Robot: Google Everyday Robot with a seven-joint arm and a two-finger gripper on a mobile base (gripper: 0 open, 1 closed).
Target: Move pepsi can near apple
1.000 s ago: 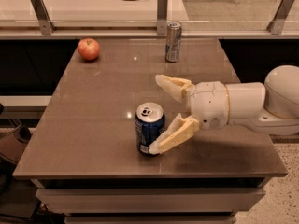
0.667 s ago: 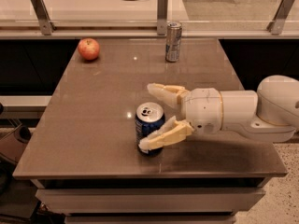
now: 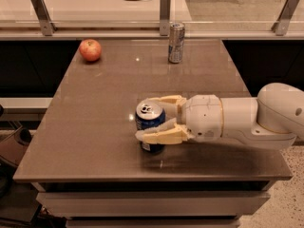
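The pepsi can (image 3: 148,112), short and dark blue with a silver top, stands upright on the brown table (image 3: 95,127) near its front middle. My gripper (image 3: 144,118) reaches in from the right and its two cream fingers (image 3: 161,136) are closing in on the can's near and far sides. The can still rests on the table. The red apple (image 3: 90,50) lies at the far left corner of the table, well away from the can.
A taller slim silver can (image 3: 176,42) stands at the far edge of the table, behind the pepsi can. A glass barrier with metal posts (image 3: 164,13) runs along the back. The table's front edge is close below the gripper.
My gripper has moved left around the pepsi can and its fingers have closed in from a wide spread toward the can's sides. The can has shifted slightly back and to the left.
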